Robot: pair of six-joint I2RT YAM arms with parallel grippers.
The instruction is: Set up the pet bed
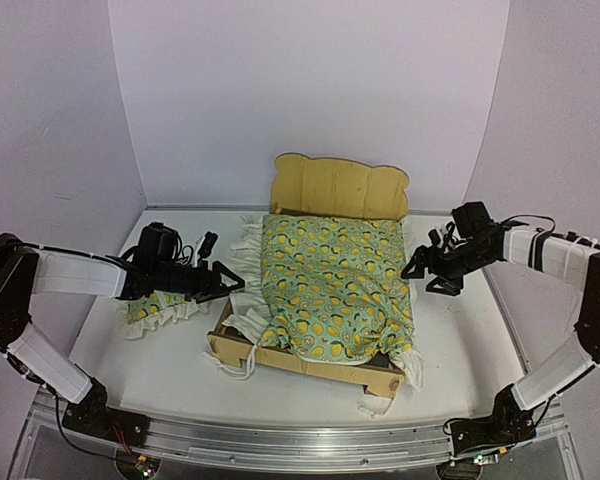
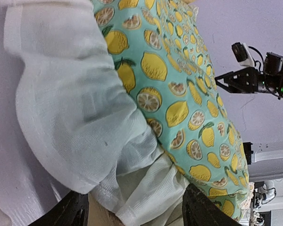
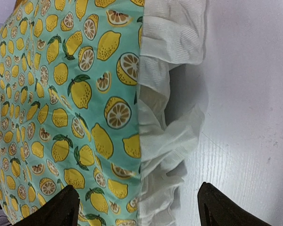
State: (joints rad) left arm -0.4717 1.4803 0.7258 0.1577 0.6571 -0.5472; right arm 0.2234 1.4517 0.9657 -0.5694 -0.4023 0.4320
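Ok so I'm looking at both arms folding in from the sides, elbows sticking way out and forearms lying roughly level over the desk (image 1: 450, 340), each one pointing inward at the bed. The left tool (image 1: 228, 280) is hanging just beside the left long side of the pet bed (image 1: 340, 188), about halfway down it, and its jaws are standing apart. From its wrist cam I'm seeing the two dark fingers (image 2: 66, 212) spread wide with the white ruffle bunching right in front of them, but nothing is getting pinched, and I honestly can't tell if the fabric is brushing a finger or not. The right tool (image 1: 420, 278) is sitting just off the right side of the bed, up toward the headboard end, jaws also well apart and holding nothing; its cam is showing the ruffle edge and bare desk between the fingers. The bed itself is sitting in the middle of the desk, headboard toward the back wall, with the lemon-print quilt (image 1: 330, 290) draping over the frame and its ruffles spilling over the sides and the foot end. The little matching pillow (image 1: 160, 312) is lying on the desk left of the bed, right under the left arm.
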